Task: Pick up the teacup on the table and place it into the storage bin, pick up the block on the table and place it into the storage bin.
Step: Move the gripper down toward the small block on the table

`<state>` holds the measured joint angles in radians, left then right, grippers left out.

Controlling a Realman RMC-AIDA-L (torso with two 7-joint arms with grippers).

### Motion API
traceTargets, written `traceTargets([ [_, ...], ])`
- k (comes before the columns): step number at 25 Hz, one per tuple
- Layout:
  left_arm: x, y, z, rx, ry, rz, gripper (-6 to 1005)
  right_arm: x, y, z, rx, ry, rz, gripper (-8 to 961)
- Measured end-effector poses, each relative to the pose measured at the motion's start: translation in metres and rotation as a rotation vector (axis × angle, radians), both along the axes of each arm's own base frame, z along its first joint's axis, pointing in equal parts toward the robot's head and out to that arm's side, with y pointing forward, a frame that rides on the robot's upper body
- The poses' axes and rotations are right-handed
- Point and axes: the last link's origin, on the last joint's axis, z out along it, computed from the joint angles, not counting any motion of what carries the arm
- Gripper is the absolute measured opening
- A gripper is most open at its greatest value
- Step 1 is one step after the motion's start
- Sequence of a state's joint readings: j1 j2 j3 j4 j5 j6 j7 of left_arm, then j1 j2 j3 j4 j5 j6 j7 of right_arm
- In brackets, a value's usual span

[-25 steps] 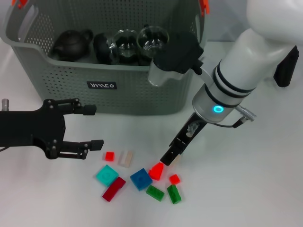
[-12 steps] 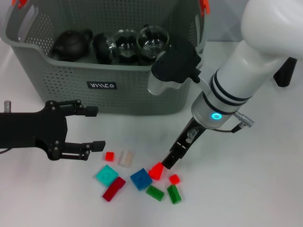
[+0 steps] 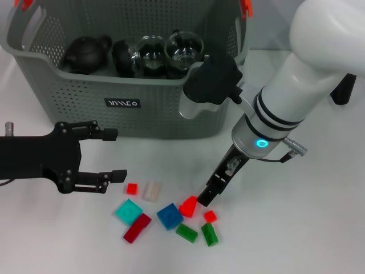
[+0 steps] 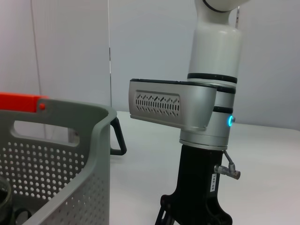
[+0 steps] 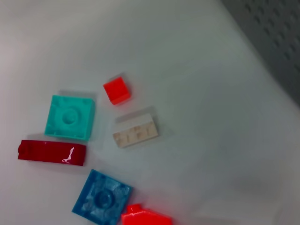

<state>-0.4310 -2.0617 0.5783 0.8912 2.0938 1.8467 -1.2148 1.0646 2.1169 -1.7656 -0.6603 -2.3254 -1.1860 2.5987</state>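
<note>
Right end effector [image 3: 206, 197] dropped lower, angled onto red block [image 3: 188, 206].

A dark teapot [image 3: 85, 52] sits well apart from what may be a black stand [image 3: 344, 85].

The right gripper [image 3: 206, 197] hides its own fingertips' spacing. The red block [image 5: 146, 216] beside it is cut off by the right wrist view's edge.

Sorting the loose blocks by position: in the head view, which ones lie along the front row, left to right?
Teal square block → dark red long block → blue square block → flat green block → upright green block.
</note>
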Motion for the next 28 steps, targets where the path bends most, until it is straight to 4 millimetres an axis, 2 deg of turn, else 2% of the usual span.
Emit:
traceTargets([
  [9,-0.0005,0.0002,-0.0014,0.001,-0.002,0.006,829,-0.0003,-0.0018,-0.0016,-0.008,-0.008,0.012,825],
  [20,-0.0009,0.0008,-0.0017,0.002,-0.003,0.008,829,-0.0019,-0.0051,-0.0043,-0.025,-0.004,0.02,666],
  [28,-0.001,0.0009,-0.0019,0.003,-0.002,0.007,829,-0.0002,-0.0054,-0.0048,-0.028,-0.011,0.025,670],
])
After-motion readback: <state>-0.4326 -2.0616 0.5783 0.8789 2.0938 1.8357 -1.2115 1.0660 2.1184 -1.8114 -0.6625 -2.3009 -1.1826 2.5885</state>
